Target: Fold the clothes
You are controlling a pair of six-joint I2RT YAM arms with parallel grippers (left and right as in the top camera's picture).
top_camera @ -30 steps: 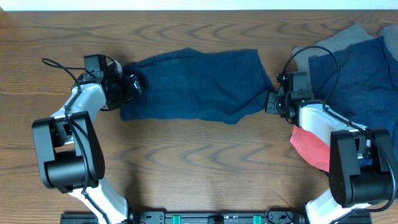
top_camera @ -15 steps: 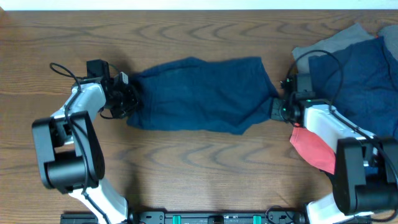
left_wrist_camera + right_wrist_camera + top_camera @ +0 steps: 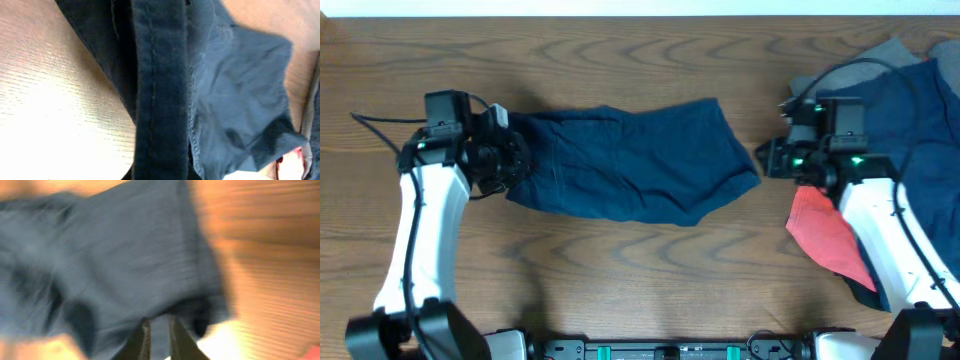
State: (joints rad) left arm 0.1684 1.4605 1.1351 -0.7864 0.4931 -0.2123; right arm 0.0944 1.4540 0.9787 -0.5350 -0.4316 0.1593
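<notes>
The clothes in hand are dark navy shorts (image 3: 630, 165), stretched out across the middle of the table. My left gripper (image 3: 508, 160) is shut on their left end. In the left wrist view the thick seamed band (image 3: 160, 75) runs straight down into the gripper (image 3: 162, 176), and the fingers are hidden under the cloth. My right gripper (image 3: 765, 160) is at the shorts' right edge. The right wrist view is blurred. It shows the two fingers (image 3: 145, 335) close together and empty, above the navy cloth (image 3: 115, 255).
More clothes are heaped at the right edge: a grey piece (image 3: 880, 58), a navy one (image 3: 915, 115) and a red one (image 3: 825, 235) under my right arm. The wooden table (image 3: 640, 290) runs in front of the shorts.
The left gripper has closed on the shorts' left end and lifted it. The shorts shifted left. The right gripper closed a little more and moved up.
</notes>
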